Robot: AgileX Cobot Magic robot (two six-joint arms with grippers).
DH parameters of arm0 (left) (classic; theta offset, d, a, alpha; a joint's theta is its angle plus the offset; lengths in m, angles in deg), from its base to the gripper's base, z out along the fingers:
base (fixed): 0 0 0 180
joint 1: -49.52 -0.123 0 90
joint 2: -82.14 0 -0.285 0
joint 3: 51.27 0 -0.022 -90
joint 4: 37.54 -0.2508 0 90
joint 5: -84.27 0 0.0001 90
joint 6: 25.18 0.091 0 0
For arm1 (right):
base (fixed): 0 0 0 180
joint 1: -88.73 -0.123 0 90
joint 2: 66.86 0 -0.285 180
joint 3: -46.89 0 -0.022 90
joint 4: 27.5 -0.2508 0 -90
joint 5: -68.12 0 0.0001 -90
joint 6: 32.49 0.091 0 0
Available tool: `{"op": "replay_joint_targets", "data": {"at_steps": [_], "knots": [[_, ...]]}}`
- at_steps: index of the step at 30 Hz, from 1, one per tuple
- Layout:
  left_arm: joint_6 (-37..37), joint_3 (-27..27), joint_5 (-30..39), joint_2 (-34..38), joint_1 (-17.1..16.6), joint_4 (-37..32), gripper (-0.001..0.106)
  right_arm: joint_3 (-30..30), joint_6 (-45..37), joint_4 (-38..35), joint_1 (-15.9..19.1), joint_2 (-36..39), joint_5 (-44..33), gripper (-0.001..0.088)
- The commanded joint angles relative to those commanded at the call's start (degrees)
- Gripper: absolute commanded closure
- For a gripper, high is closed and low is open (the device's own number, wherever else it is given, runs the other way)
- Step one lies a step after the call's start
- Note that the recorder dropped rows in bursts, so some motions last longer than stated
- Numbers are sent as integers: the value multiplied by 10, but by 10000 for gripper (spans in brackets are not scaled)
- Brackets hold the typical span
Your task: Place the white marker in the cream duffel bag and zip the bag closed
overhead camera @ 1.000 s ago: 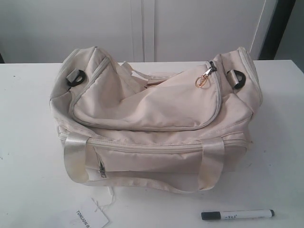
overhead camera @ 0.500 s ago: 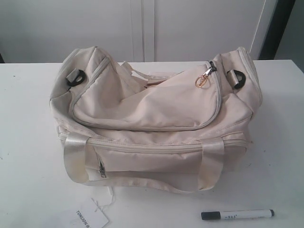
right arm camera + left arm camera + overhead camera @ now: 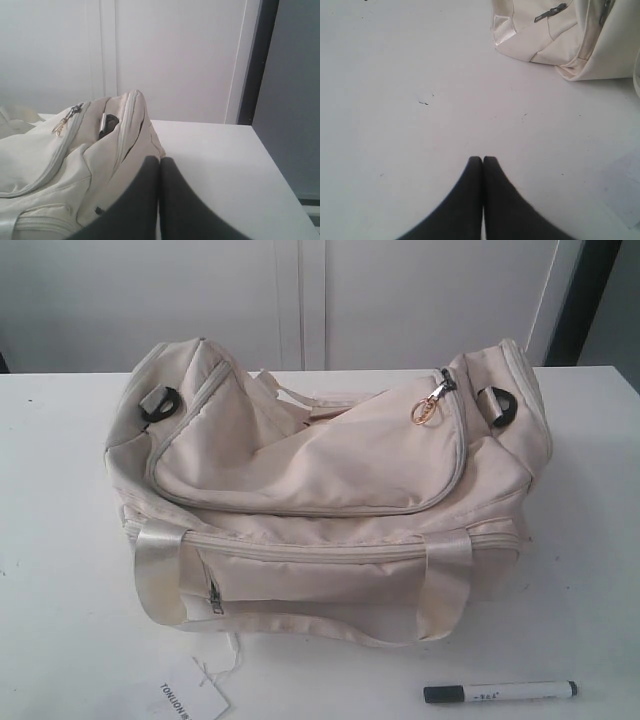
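Note:
The cream duffel bag [image 3: 320,490] stands in the middle of the white table [image 3: 60,540], its curved top zipper shut and the gold ring pull [image 3: 424,411] at its right end. The white marker [image 3: 500,692] with a black cap lies flat on the table in front of the bag's right corner. Neither gripper shows in the exterior view. My left gripper [image 3: 482,159] is shut and empty over bare table, a corner of the bag [image 3: 555,35] beyond it. Beside the bag's end [image 3: 75,165], my right gripper [image 3: 159,160] is shut and empty.
A white paper hang tag [image 3: 190,702] on a string lies at the table's front edge, left of the marker. A white cabinet wall [image 3: 300,300] rises behind the table. The table's right edge [image 3: 270,165] lies close to the bag's right end.

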State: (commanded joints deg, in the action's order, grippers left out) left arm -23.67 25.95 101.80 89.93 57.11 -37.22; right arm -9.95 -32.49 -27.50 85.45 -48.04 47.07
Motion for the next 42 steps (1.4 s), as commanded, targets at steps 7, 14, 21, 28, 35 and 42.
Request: {"op": "replay_joint_targets", "data": {"at_steps": [7,14,21,28,35,42], "knots": [[0,0,0,0,0,0,1053,68,0,0,0,80,-64,868],[0,0,0,0,0,0,1053,124,0,-4,0,164,-98,868],[0,0,0,0,0,0,1053,184,0,-40,0,262,-142,868],[0,0,0,0,0,0,1053,239,0,-72,0,377,-160,868],[0,0,0,0,0,0,1053,250,0,-79,0,449,-65,868],[0,0,0,0,0,0,1053,250,0,-80,0,455,-23,868]]}}
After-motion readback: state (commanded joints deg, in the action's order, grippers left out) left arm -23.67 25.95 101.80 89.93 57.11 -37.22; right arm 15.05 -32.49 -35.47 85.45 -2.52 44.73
